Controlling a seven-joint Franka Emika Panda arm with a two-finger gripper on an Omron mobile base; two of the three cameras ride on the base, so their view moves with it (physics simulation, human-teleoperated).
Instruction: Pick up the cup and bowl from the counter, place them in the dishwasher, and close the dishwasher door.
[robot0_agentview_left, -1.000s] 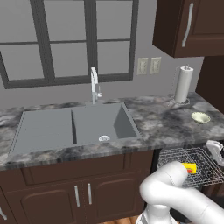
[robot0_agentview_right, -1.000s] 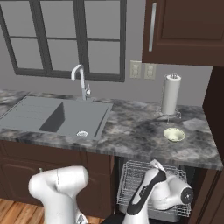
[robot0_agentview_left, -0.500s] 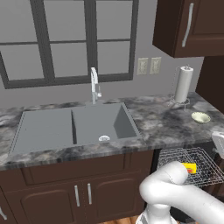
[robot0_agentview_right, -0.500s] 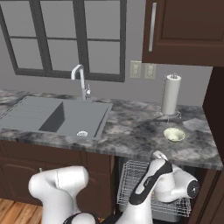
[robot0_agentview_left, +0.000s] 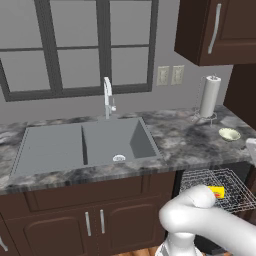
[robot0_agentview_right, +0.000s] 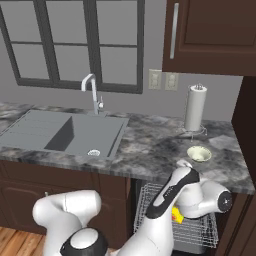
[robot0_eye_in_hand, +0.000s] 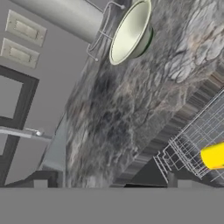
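The yellow cup (robot0_agentview_left: 216, 191) (robot0_agentview_right: 176, 215) (robot0_eye_in_hand: 214, 155) lies in the silver wire rack (robot0_agentview_left: 227, 182) (robot0_agentview_right: 200, 232) (robot0_eye_in_hand: 192, 135), which is pulled out of the dishwasher (robot0_agentview_right: 136, 192). On the marbled counter (robot0_agentview_left: 180, 142) (robot0_agentview_right: 150, 150) (robot0_eye_in_hand: 144, 100), the pale bowl (robot0_agentview_left: 229, 133) (robot0_agentview_right: 198, 153) (robot0_eye_in_hand: 131, 33) sits near the paper-towel roll. My gripper (robot0_eye_in_hand: 107, 186) is open and holds nothing. It hangs above the rack at the counter's front edge and faces the bowl from a distance. The dishwasher door is hidden.
A white paper-towel roll (robot0_agentview_left: 210, 96) (robot0_agentview_right: 195, 107) on a wire stand rises just behind the bowl. The grey double sink (robot0_agentview_left: 82, 142) (robot0_agentview_right: 65, 132) with its faucet (robot0_agentview_left: 107, 95) lies to the left. A dark upper cabinet (robot0_agentview_right: 210, 35) hangs above the bowl's corner.
The arm has lifted out of the rack area and risen toward counter height. The cup stays in the rack and the bowl has not moved.
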